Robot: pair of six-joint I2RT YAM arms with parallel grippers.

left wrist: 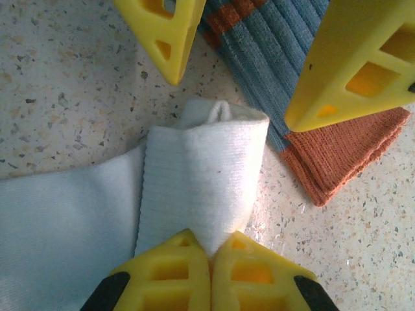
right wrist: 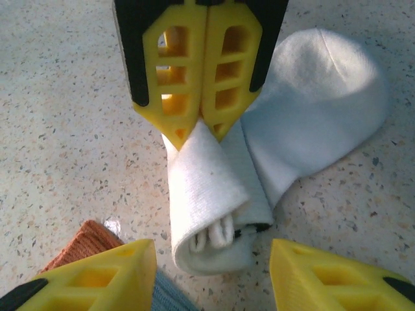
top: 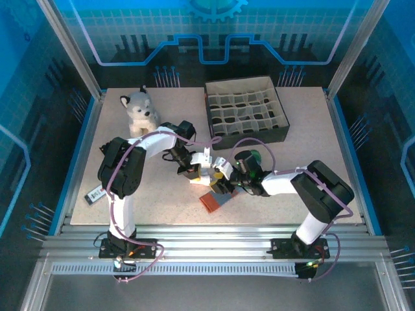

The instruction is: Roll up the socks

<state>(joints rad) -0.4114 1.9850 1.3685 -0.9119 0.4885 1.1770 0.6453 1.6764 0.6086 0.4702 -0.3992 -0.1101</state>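
Left tool (left wrist: pixel 211 249) is pinched shut on the rolled-up end of the white sock (left wrist: pixel 201 175), both yellow tips pressed together with a fold of cloth between them. Seen from the right wrist, the same tool (right wrist: pixel 198 129) comes in from 12 o'clock and grips the roll at its top, while the unrolled toe of the white sock (right wrist: pixel 311 110) spreads flat toward 2 o'clock.

Right tool (right wrist: pixel 214 256) faces it with its jaws standing moderately apart, holding nothing; one tip is at 8 o'clock and the other at 4 o'clock of the roll's open end, each with a gap to the cloth.

A grey-blue sock (left wrist: pixel 272 52) with an orange-red cuff lies flat just beside the roll, at its 1 o'clock in the left wrist view.

From above, both tools meet near the middle of the table (top: pixel 292 181). A box (top: pixel 246 110) with compartments stands at 1 o'clock, and a toy dog (top: pixel 139 111) at 11 o'clock.
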